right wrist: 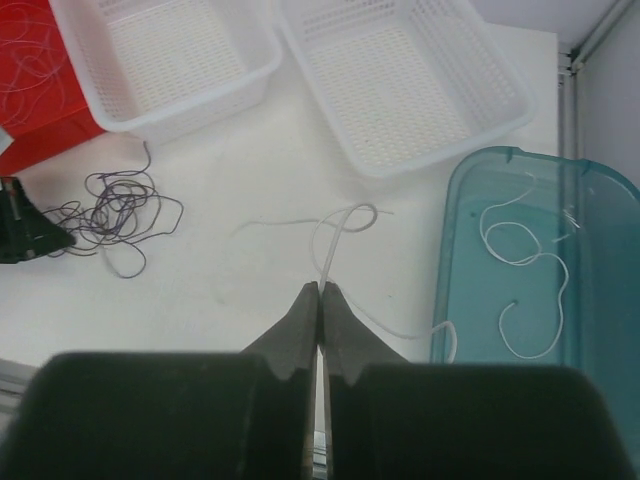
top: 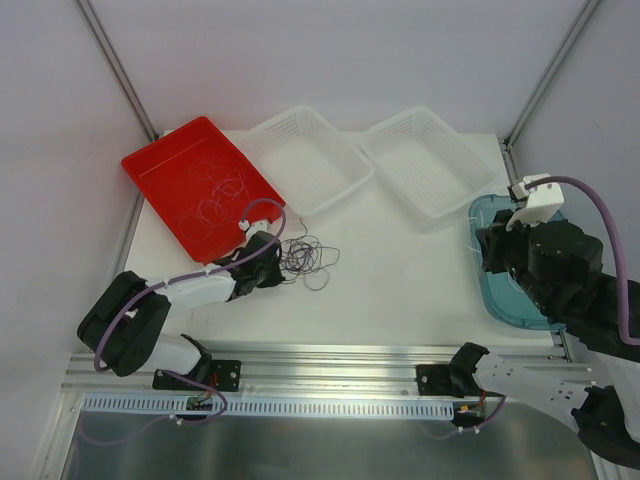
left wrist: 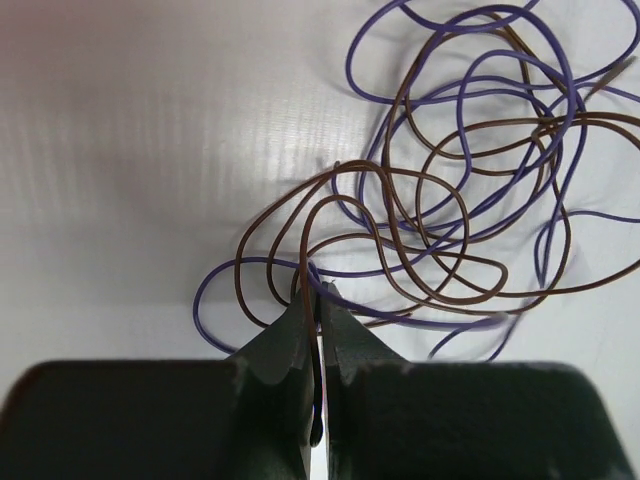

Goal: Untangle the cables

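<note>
- Closest to the arm bases, the left gripper [left wrist: 318, 296] is low over the white table [top: 400, 285]. Its fingers are pressed together at the tips.
- Between those tips sits the near edge of the tangle [left wrist: 440, 200]. A brown cable [left wrist: 338, 168] loops up from the pinch, and a purple cable [left wrist: 349, 65] crosses it there.
- Beyond the pinch, the brown and purple strands spread over the table in many overlapping loops, wound through one another.
- In the top view the tangle lies left of the table's middle, just off the near right corner of the red tray [top: 160, 165].
- On the right side, the right gripper [right wrist: 320, 290] is raised over the inner edge of the teal tray [right wrist: 452, 215], and its fingers are closed tip to tip.
- A thin white cable [right wrist: 320, 255] runs straight up to those tips and seems to be nipped between them, though it is too fine to be sure.
- From the tips the white cable curls into a small loop on the table. Another stretch of it trails right, over the teal tray's rim.
- Inside the teal tray lie loose white loops [right wrist: 527, 262], well apart from the purple and brown tangle.
- Farther back on the left, the red tray sits at an angle and holds several thin coils [top: 215, 190].
- At the far edge two white mesh baskets stand side by side, the left basket [top: 290, 118] just beside the red tray and the right basket [top: 405, 118] beyond the teal tray.
</note>
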You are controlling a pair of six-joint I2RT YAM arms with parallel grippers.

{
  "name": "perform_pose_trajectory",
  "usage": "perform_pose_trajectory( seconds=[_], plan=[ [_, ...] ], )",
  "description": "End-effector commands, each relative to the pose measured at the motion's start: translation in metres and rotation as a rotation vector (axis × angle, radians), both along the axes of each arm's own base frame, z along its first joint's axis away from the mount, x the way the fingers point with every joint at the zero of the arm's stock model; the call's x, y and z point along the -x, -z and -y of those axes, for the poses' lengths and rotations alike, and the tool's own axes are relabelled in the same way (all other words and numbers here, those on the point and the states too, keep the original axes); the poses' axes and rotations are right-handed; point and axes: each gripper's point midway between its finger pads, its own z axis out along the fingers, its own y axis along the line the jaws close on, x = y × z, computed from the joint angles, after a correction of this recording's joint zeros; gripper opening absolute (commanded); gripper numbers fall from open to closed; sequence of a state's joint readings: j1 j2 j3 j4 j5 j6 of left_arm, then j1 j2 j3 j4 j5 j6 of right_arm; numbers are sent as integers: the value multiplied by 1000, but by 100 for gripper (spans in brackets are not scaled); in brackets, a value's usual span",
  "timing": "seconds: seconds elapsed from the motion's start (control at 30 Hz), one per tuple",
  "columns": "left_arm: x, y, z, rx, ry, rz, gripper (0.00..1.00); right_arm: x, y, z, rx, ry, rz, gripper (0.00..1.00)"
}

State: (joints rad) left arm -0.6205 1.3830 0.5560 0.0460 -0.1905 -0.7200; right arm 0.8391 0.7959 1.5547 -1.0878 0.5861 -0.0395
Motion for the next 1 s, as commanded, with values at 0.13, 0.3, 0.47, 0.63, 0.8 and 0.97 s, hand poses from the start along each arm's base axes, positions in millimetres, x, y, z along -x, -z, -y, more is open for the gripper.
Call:
perform_pose_trajectory(
  seconds=[0.13, 0.3, 0.47, 0.63, 0.8, 0.97],
  plan=[
    [17, 10, -27, -35, -69, -67, 0, -2, -17, 42, 66, 177, 78, 1],
    [19, 1, -19, 7, -32, -62, 0, -17, -13, 32, 99, 196, 78, 1],
    [27, -10, -4, 76, 51, -68, 6, -37, -8, 39, 156, 293, 70, 1],
    [37, -15, -1, 109, 92, -69, 11, -58, 4, 57, 86, 414, 28, 1],
    [48, -17, 5, 147, 139, -90, 14, -68, 8, 88, 23, 553, 10, 1],
    [56, -21, 8, 180, 170, -90, 17, -80, 22, 122, 2, 703, -20, 1]
  ],
)
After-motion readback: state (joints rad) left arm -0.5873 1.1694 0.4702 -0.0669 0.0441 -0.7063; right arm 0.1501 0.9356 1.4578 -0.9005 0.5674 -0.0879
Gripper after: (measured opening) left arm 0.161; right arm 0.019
